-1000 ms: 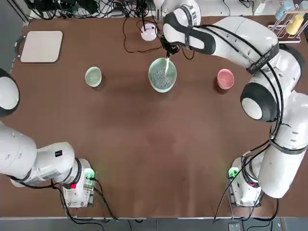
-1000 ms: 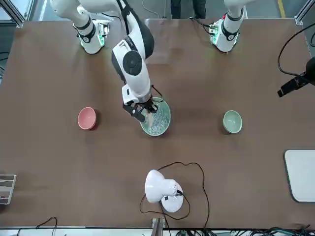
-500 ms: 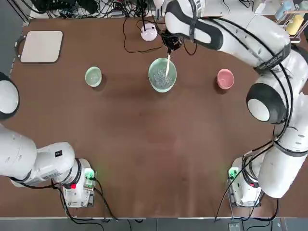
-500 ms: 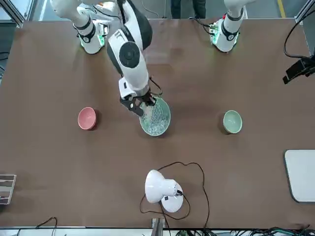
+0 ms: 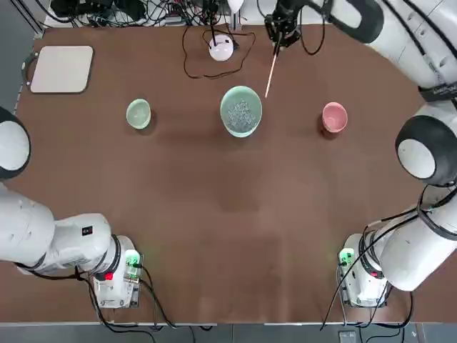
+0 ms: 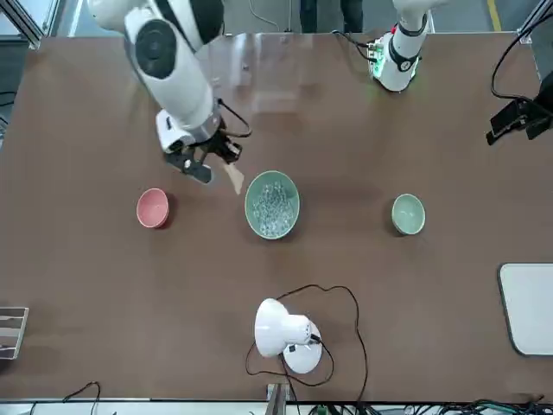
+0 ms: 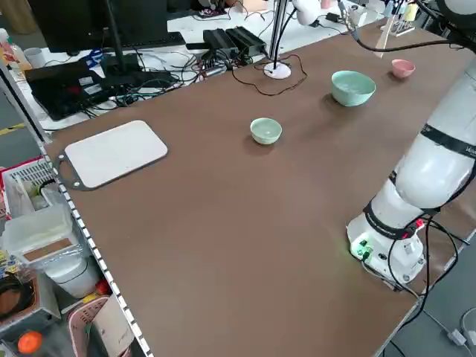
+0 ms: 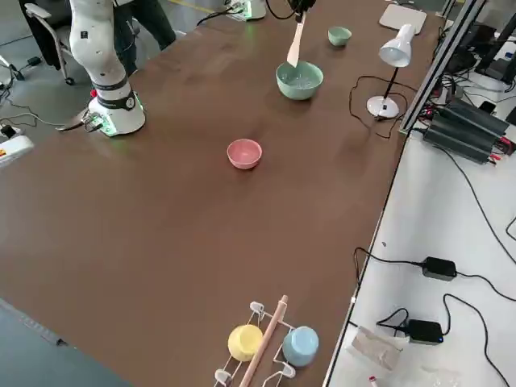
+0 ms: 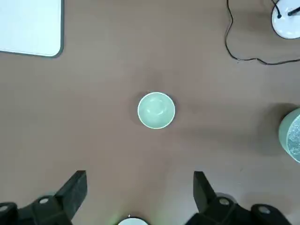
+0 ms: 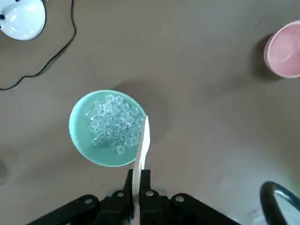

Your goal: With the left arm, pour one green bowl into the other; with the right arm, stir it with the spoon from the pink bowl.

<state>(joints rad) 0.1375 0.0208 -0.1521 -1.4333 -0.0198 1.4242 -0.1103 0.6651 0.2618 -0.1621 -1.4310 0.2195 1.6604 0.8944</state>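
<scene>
Two grippers: one clamped on a tool, one spread wide with nothing in it.
Spoon: the wooden spoon (image 10: 141, 149) hangs in the air, its tip beside the rim of the large bowl and clear of the contents.
Right gripper: the right gripper (image 10: 137, 187) has its fingers pressed tight on the spoon's handle, raised above the table between the large bowl and the pink bowl.
Large bowl: the large teal-green bowl (image 5: 241, 111) stands mid-table, filled with clear beads (image 10: 114, 122).
Pink bowl: the pink bowl (image 5: 334, 117) stands on the table, well apart from the large bowl, on the robot's right.
Small bowl: the small mint-green bowl (image 9: 156, 109) sits upright on the robot's left, looking empty.
Left gripper: the left gripper (image 9: 139, 187) hovers high above the small bowl, fingers fully apart, touching nothing.
Far edge: a white lamp (image 6: 285, 333) with its cable lies beyond the large bowl; a white board (image 5: 62, 68) lies at the far left corner.
</scene>
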